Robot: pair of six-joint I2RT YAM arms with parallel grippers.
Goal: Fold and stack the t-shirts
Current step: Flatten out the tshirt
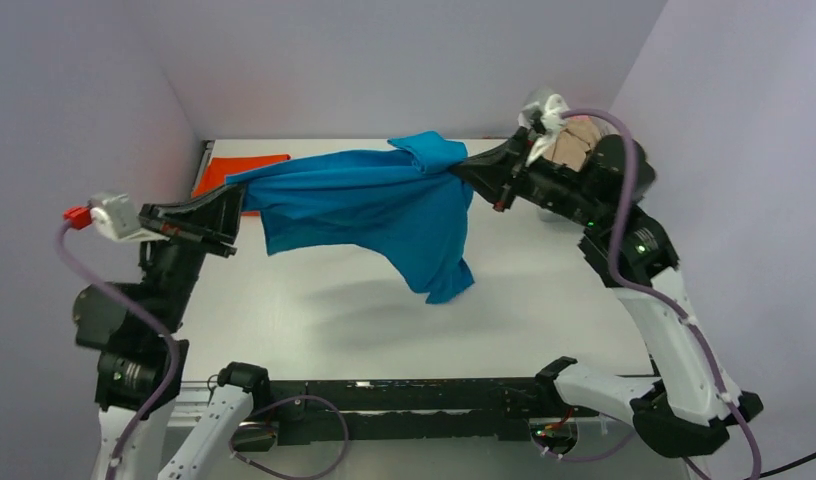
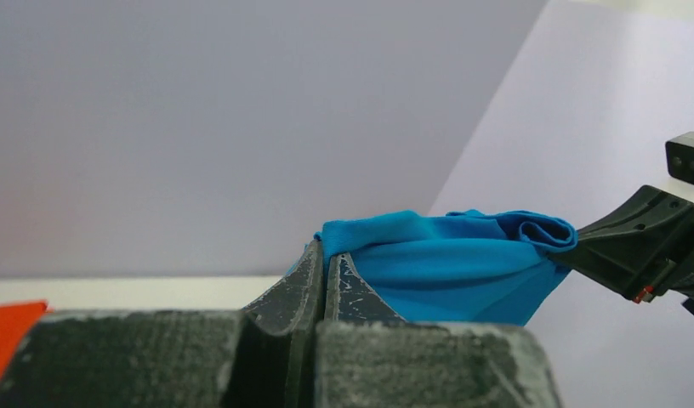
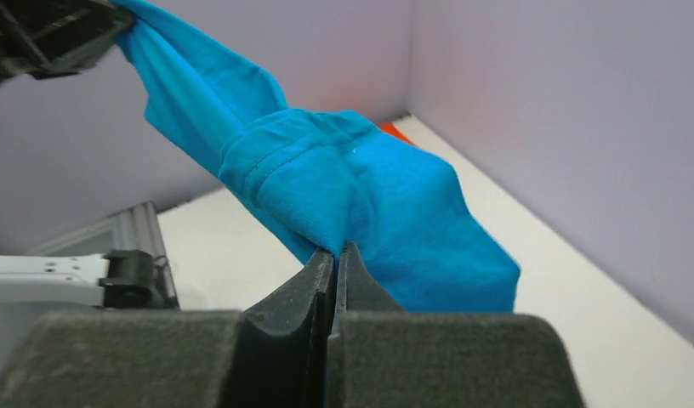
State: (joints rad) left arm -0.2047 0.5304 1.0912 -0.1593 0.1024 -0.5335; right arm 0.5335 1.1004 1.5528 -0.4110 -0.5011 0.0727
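The teal-blue t-shirt hangs in the air above the white table, stretched between both grippers. My left gripper is shut on its left edge; the wrist view shows cloth pinched between the closed fingers. My right gripper is shut on the right edge, cloth bunched at its tips. The shirt's lower part droops to a point. The orange-red t-shirt lies flat at the far left of the table, partly behind the blue one.
A beige garment sits at the far right behind the right arm. Grey-lilac walls close in the table on the left, back and right. The arms' base rail runs along the near edge.
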